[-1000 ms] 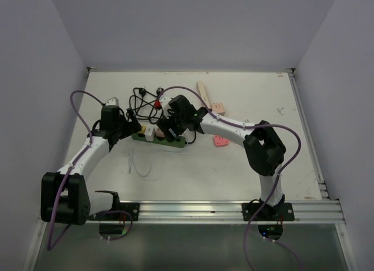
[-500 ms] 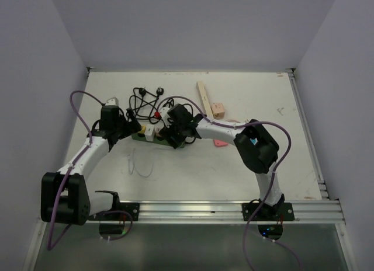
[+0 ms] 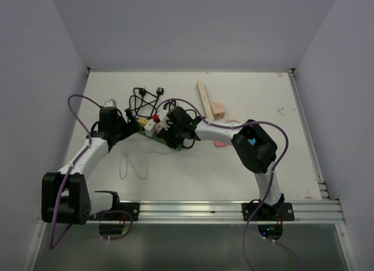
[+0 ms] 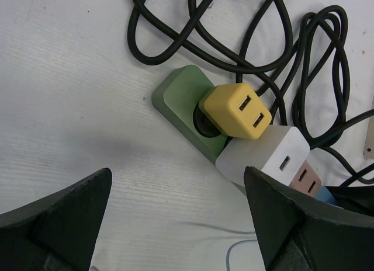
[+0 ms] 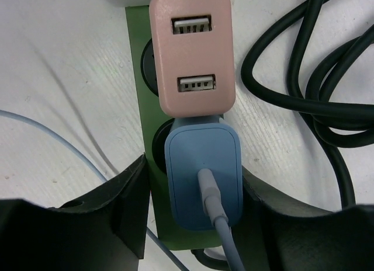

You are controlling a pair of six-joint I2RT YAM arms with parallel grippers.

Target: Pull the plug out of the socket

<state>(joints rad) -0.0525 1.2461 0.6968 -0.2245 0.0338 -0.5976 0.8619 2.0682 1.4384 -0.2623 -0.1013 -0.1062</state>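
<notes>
Seen from above, the long dark green power strip (image 3: 156, 136) lies angled on the white counter (image 3: 245, 96), left of centre. Both arms hide most of it, and you can barely make out its outlets. The left pincer (image 3: 130, 126) hovers at its left end, the right pincer (image 3: 169, 138) at its right end.

In the left wrist view, your left pincer gapes wide, released and empty. The strip's end carries a yellow cube adapter (image 4: 236, 110), then a white block adapter (image 4: 263, 157). A finger cuts off the next, brownish-pink one. Coiled black cord (image 4: 204, 43) lies beyond.

In the right wrist view, the black fingers (image 5: 125, 207) flank a blue plug (image 5: 203, 177) with a grey cable (image 5: 225, 242), seated beside a pink two-port USB adapter (image 5: 191, 55). One finger seems pressed against it and green shows beside the other, so you cannot tell whether it grips.
</notes>
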